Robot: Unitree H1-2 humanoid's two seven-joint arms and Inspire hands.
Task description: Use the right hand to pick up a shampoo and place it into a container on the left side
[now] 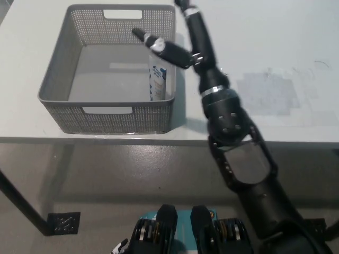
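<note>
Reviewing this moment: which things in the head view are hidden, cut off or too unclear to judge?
- Right hand: it no longer grips the shampoo bottle, but the fingers are dark and small over the basket.
- Bottle label: too small to read.
- Bottle base: the basket's mesh front wall hides whether it rests on the floor.
- Left hand: cut off at the bottom edge.
- Table: cut off at the top, left and right edges.

A grey basket with a fine perforated mesh pattern sits on the white table. The shampoo bottle is white with blue print. The right hand is black with silvery accents.
</note>
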